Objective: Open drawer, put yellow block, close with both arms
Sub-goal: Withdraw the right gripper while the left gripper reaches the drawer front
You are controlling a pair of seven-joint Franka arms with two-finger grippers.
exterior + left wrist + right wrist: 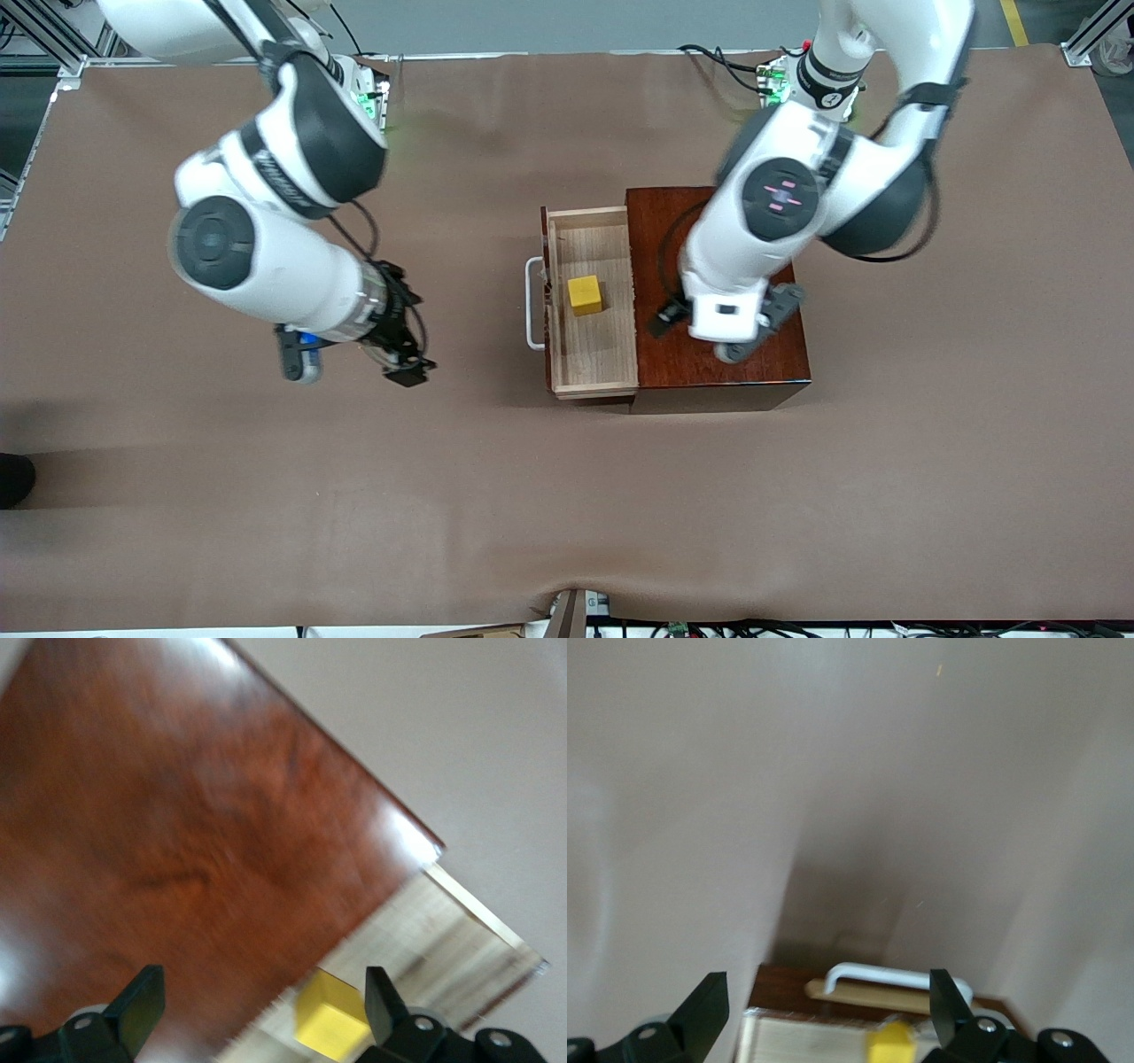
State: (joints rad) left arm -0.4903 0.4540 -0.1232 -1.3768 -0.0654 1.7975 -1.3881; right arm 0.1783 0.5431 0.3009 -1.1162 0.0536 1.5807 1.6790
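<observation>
The yellow block (586, 295) was located inside the drawer (594, 350), resting on the light-wood floor of the tray, roughly midway along its length and closer to the handle end than to the box. It was held by neither gripper. The drawer was pulled out of the dark mahogany box (709, 372), with its white handle (533, 303) pointing toward the right arm's end of the worktop (567, 496). The tray's long axis was seen to run toward and away from the front camera, across its direction of travel, which ran along the worktop from the box toward the right arm's end.

Progress was judged as follows: opening was done and the block was placed; closing the drawer was left to be done.

The left gripper (266, 1014) was positioned over the top of the box, with the block and the open tray just past its fingertips. Its jaws were spread wide and held nothing.

The right gripper (828, 1010) was positioned above bare worktop, well apart from the handle, with the handle and the block visible ahead of its fingertips. Its jaws were spread wide and held nothing. It was judged that the drawer front would have to be pushed toward the box for closing.
</observation>
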